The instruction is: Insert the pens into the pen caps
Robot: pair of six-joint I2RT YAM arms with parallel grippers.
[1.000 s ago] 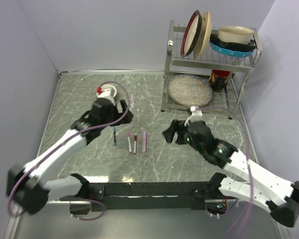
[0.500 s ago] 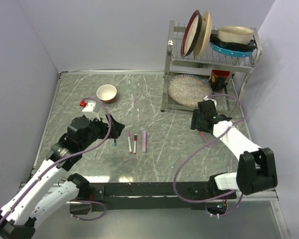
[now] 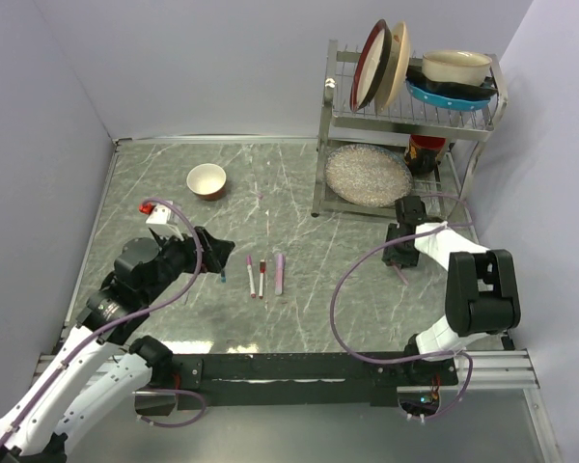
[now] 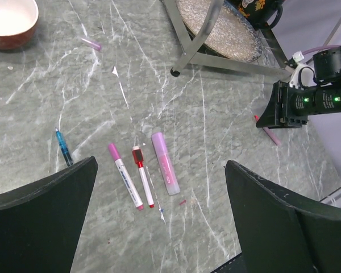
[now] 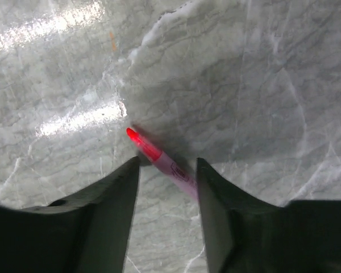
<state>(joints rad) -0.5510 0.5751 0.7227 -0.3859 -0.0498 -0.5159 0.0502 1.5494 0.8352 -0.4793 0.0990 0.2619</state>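
- Right hand (image 5: pixel 167 165): fingers partly spread, straddling a red-tipped pink pen (image 5: pixel 156 153) that lies flat on the counter (image 5: pixel 261 85).
- Left hand (image 4: pixel 161 168): spread wide, empty, above two white pens (image 4: pixel 128 182) beside a lilac marker (image 4: pixel 165 170).

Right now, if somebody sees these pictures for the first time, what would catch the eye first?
Likely the right fingers, standing either side of a pink pen with a red tip, close by the dish rack. Then the row of pens at the middle of the table, with the left fingers spread wide just left of them.
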